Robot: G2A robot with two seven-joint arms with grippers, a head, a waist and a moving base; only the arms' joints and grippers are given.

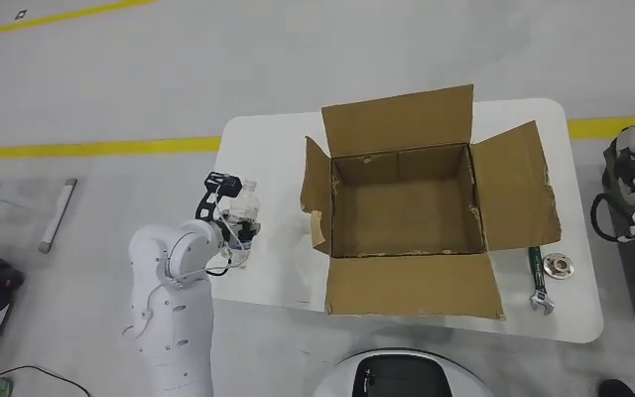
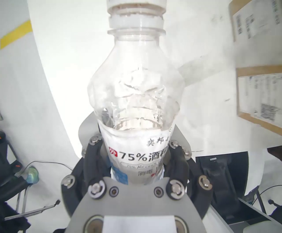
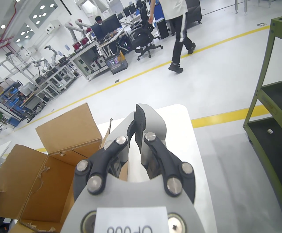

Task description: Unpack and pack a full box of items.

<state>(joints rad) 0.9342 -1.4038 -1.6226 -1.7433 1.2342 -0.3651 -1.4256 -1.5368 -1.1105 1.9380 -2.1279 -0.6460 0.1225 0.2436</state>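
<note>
A: How is the floor (image 1: 149, 79)?
B: Pale grey, crossed by yellow lines (image 1: 109, 147).
A: And furniture?
B: Desks (image 3: 114, 36) with monitors (image 3: 111, 22), a black office chair (image 3: 144, 42), a green cart (image 3: 264, 134); round ceiling lamps (image 3: 38, 15) shine.

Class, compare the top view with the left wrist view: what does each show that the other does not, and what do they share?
Top view adds: the inside of the open cardboard box, plus a wrench and a round metal part lying on the table beside it.
Left wrist view adds: the printed label on the bottle, with the fingers of the left gripper pressed against it.
Shared: the clear bottle held in the left gripper, the white table, and cardboard box flaps.
</note>
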